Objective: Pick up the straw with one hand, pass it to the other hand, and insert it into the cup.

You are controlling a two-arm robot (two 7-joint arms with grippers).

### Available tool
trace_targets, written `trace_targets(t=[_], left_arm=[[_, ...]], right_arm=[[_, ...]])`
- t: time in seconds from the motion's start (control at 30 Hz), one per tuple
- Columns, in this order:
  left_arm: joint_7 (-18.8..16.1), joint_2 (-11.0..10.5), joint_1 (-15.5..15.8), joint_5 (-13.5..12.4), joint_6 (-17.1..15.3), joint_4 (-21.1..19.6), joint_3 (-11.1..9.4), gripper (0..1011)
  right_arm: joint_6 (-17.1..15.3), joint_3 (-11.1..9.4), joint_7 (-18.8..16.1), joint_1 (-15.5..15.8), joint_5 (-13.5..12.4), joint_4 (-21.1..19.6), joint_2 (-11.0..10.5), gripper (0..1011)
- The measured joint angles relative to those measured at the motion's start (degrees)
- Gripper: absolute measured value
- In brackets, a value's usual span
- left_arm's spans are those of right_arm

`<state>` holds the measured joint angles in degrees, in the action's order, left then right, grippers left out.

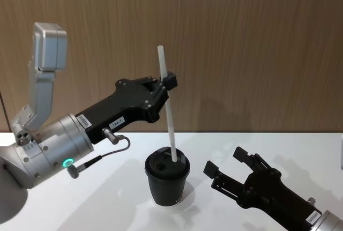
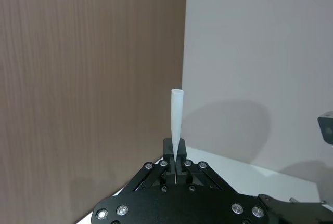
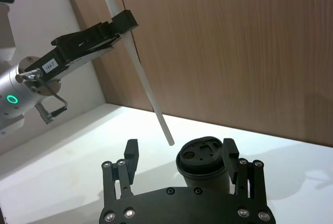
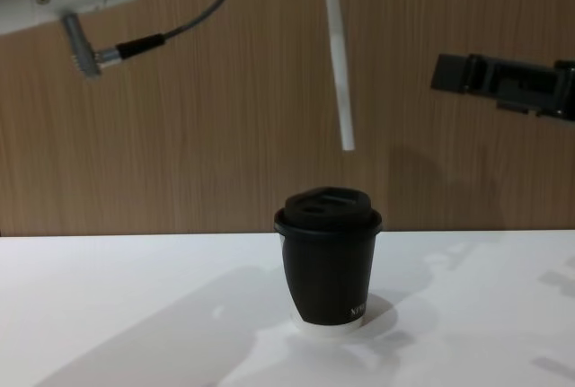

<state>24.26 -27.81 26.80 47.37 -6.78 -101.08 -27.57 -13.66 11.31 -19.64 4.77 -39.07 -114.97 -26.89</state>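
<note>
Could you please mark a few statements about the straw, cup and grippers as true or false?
1. The left gripper is shut on the straw. True.
2. The straw's lower end sits inside the cup. False: the chest view shows it hanging above the lid, with a gap between.
3. The right gripper grips the cup. False: it is open, empty and apart from the cup.
4. The cup stands upright, lid on. True.

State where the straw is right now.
The straw is held near-upright in the left gripper, centre of the head view; the chest view shows its lower tip hanging above the cup.
</note>
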Motion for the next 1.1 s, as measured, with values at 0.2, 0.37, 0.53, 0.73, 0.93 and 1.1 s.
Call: trace_targets(t=[0.2,0.37,0.53,0.73,0.93,1.1], left_arm=[[-0.7,-1.2,-0.6,-0.9,-0.4,-1.1,0.7,8],[-1.0,-2.0,-1.2,-1.5,-0.6,-1.6,1.2,8],[-1.1,-2.4,-1.8,-2.0,-0.5,-1.7,1.7,8],[-1.1,-2.5,-2.2,-2.8,0.3,-0.9,2.0,8],[-0.8,-2.0,-2.4,-3.6,1.5,0.6,2.1,7],[-0.4,-1.5,-2.4,-4.2,2.5,1.7,2.2,8]], right_arm=[[-0.1,0.3,0.1,-0.2,-0.2,0.2,-0.2,1001],[-0.1,0.7,0.3,-0.4,-0.3,0.3,-0.4,1001],[0.0,1.0,0.4,-0.6,-0.4,0.5,-0.6,1001],[0.2,1.3,0.4,-0.7,-0.5,0.7,-0.8,1001],[0.5,1.4,0.5,-0.9,-0.7,0.9,-1.0,1001],[0.7,1.6,0.6,-1.0,-0.8,1.0,-1.1,1001]])
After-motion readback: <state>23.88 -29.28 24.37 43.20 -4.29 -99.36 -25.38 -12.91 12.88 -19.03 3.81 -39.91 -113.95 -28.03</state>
